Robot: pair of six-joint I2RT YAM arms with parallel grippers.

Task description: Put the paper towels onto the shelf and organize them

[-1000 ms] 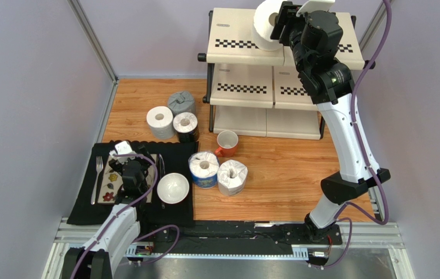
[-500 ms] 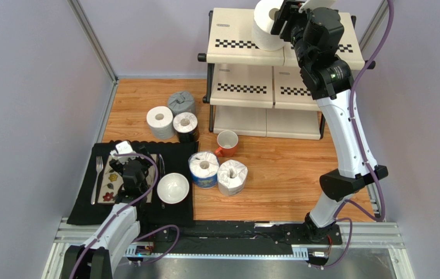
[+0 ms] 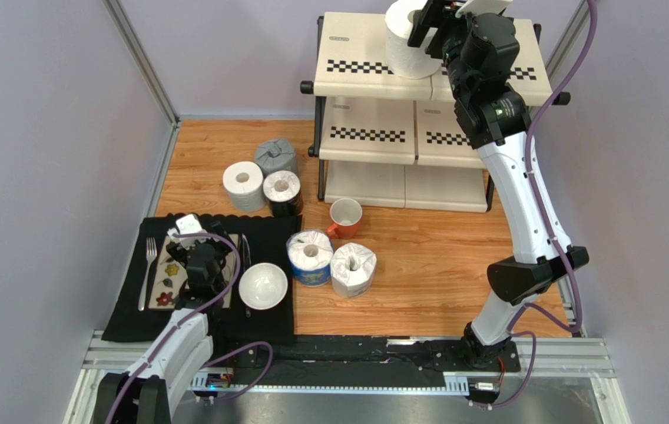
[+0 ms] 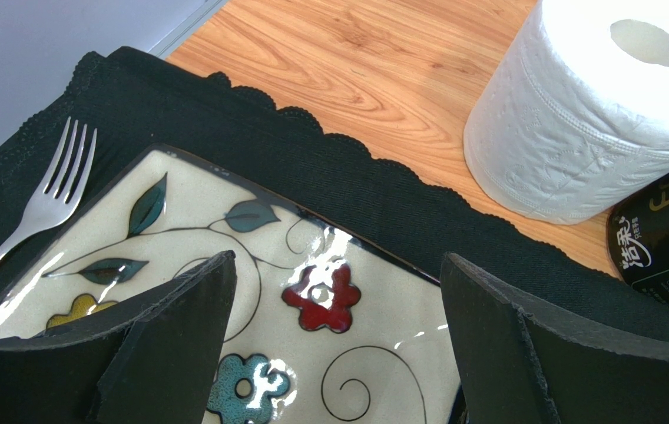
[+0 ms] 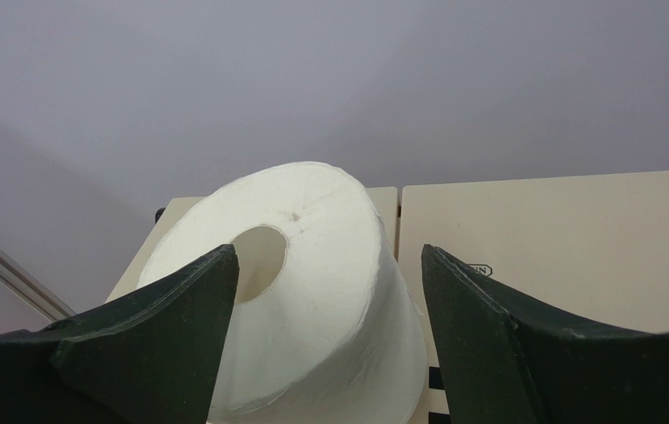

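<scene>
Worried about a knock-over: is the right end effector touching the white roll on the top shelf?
Cannot tell. The right wrist view shows a gap between the white roll and one finger, but the other finger overlaps it, hiding any contact.

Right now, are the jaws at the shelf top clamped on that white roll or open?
Open: the right wrist view shows the right jaws wide apart, a gap beside one finger.
</scene>
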